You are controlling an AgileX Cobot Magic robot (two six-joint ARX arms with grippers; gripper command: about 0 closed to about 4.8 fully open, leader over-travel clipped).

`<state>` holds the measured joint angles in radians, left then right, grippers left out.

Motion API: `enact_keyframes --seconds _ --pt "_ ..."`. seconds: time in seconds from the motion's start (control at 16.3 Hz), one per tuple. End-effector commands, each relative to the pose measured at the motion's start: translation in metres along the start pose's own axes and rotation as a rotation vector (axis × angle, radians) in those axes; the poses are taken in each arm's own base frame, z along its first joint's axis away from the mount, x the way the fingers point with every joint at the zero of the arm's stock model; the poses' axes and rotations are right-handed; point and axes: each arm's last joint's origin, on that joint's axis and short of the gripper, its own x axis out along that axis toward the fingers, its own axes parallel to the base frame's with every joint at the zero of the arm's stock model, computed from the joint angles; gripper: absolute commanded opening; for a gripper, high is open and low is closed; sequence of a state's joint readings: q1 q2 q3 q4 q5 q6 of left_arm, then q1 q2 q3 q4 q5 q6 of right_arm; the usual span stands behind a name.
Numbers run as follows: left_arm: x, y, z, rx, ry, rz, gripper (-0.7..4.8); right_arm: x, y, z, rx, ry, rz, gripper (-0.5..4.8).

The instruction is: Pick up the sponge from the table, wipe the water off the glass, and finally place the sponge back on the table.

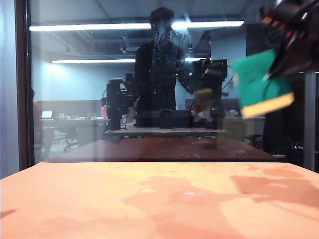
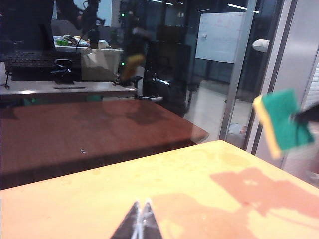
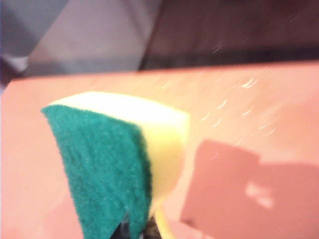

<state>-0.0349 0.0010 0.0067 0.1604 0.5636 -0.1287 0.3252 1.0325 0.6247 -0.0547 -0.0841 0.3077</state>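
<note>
Carrying sponge (image 1: 260, 85) clamped in right gripper (image 1: 279, 62), high above table (image 1: 99, 199), near glass (image 1: 89, 99). Aiming cream foam face flat at water (image 1: 167, 45), off to the gripper's side. Left gripper (image 2: 141, 219) resting high over table, fingertips together, holding nothing.
</note>
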Motion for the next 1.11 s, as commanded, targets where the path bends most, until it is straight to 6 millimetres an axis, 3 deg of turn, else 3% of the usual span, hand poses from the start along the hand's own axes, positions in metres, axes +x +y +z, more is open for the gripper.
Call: enact_keyframes --seconds 0.06,0.43,0.86,1.11 --pt "0.0 0.0 0.002 0.007 -0.01 0.001 -0.06 0.015 0.009 -0.011 0.007 0.022 0.071 -0.09" --pt "0.0 0.0 0.002 0.009 -0.013 0.001 -0.06 0.055 0.032 -0.03 0.007 0.021 0.172 -0.09" --pt "0.0 0.0 0.002 0.009 -0.013 0.001 -0.06 0.093 0.049 -0.075 0.06 0.195 0.207 -0.09" --pt "0.0 0.0 0.002 0.009 -0.013 0.0 -0.06 0.107 0.047 -0.092 0.124 0.271 0.222 -0.09"
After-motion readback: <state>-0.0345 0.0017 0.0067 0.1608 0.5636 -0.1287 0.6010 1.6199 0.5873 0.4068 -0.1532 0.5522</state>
